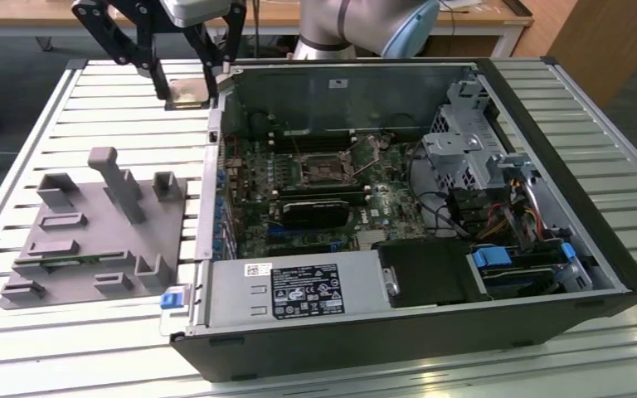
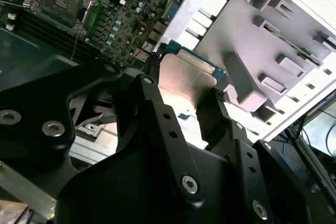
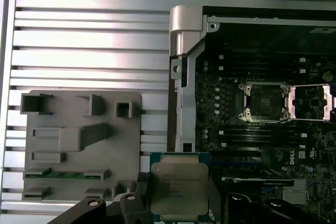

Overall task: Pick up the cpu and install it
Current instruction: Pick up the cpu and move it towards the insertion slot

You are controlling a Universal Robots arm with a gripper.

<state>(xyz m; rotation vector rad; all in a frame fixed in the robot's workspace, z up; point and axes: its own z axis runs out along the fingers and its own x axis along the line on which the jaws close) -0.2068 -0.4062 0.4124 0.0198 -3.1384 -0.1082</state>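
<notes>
Gripper: the black gripper (image 1: 189, 81) hangs at the far corner of the computer case (image 1: 584, 249), on the exterior view's left.
Fingers: the two fingers (image 2: 157, 124) are closed just enough to squeeze the cpu by two of its sides, one finger on each.
Cpu: the cpu (image 1: 189, 91) is a small flat square with a shiny grey top and a green rim. It sits between the fingers, up off the table. In both wrist views it shows with its grey top facing the camera (image 2: 184, 85) (image 3: 178, 187).
Under the cpu: in the first wrist view it hangs over the case wall, between the grey fixture (image 3: 79, 140) and the green board.
Socket: the socket (image 3: 265, 100) on the board (image 1: 296, 178) is bare, and its metal lid (image 3: 311, 102) is flipped open beside it. The cpu is well apart from it.
Fixture: it lies flat on the table, just beside the case, with posts that stand up.
Table: the table (image 1: 109, 108) is made of long silver slats. The case lies on it with its side open.
</notes>
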